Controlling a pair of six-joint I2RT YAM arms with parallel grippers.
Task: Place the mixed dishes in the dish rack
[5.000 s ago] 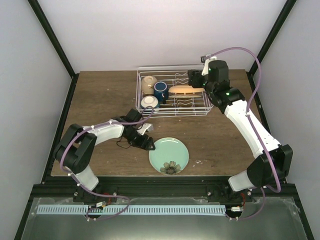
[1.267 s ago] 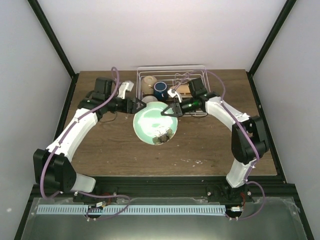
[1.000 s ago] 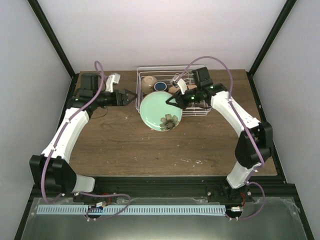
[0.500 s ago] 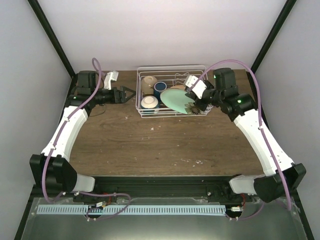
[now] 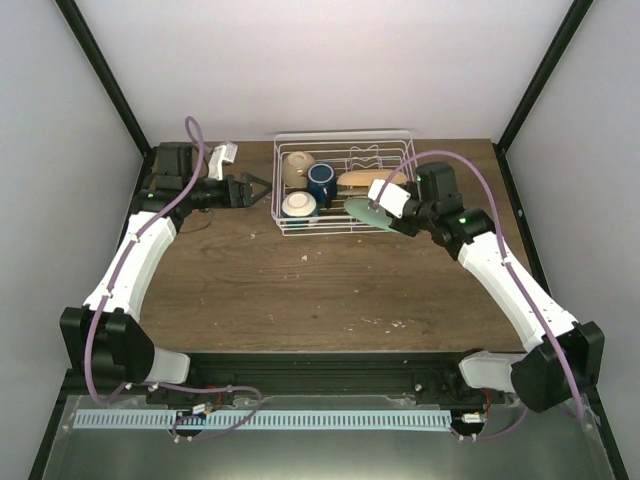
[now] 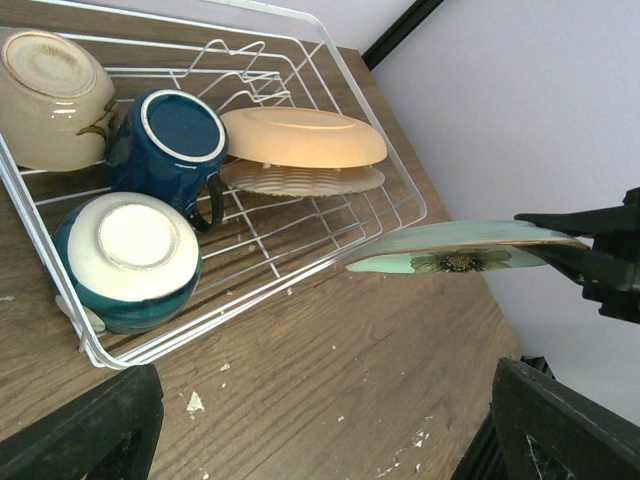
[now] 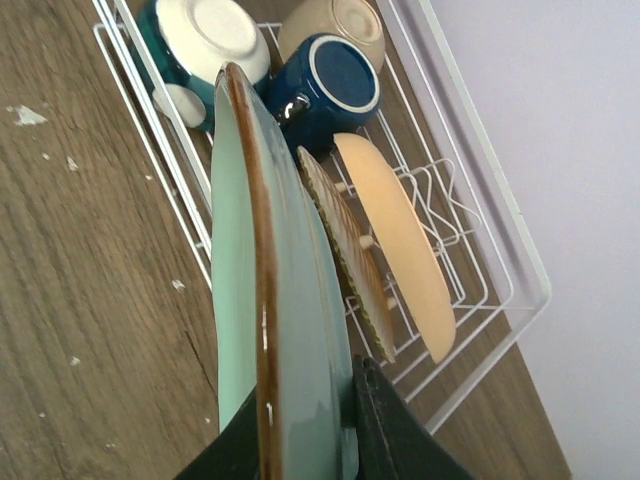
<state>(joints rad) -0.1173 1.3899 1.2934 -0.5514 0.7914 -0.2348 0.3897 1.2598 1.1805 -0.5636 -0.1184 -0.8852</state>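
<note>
With my right pincer (image 5: pixel 383 210) pinching the green plate's (image 5: pixel 362 207) rim over the dish rack's (image 5: pixel 340 133) 5 o'clock edge and my left pincer (image 5: pixel 262 188) hanging spread at its 9 o'clock, I'm judging I should be tipping the plate upright and lowering it slowly between prongs, clear of the orange-yellow plate (image 5: pixel 365 178).

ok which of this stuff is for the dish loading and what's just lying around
Job: dish rack, cream bowl, blue-outside bowl, dark blue mug, orange plate, ribbed tan plate, green flower plate in right pincer.
Lying about: white flecks on the table.
</note>
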